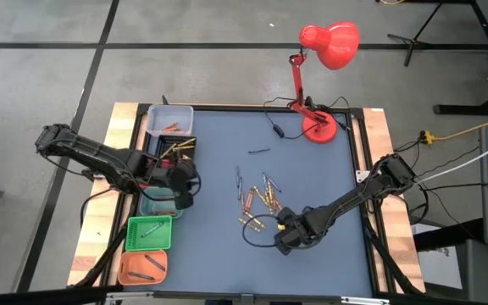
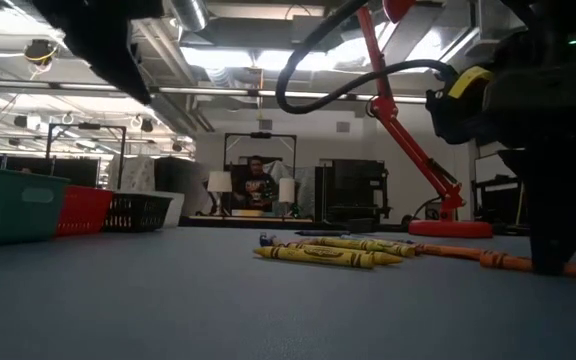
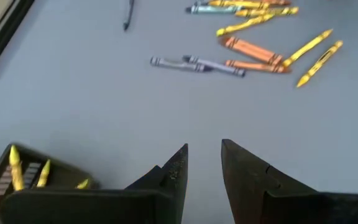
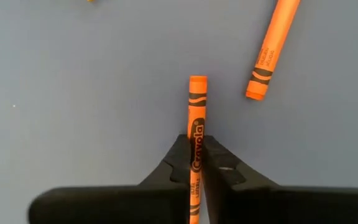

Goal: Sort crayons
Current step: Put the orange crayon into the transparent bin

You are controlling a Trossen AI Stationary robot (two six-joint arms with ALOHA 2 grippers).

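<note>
We note the right gripper low over the near-centre of the blue-grey table, its jaws clamped on a thin orange wax crayon. The crayon sits lengthwise between the jaws, its far end sticking out ahead; we judge that grip lets it be carried and dropped lengthwise into a bin. A second orange crayon lies loose just beside it.

The remaining loose crayons, yellow, orange and grey-blue sticks, are scattered mid-table, just left of and beyond the right gripper.

The left gripper hovers at the table's left edge with jaws apart and empty, over the row of small plastic bins. One dark bin already holds yellow crayons, so we take the sorting to be by colour.

A red desk lamp stands far right, clear of the work.
</note>
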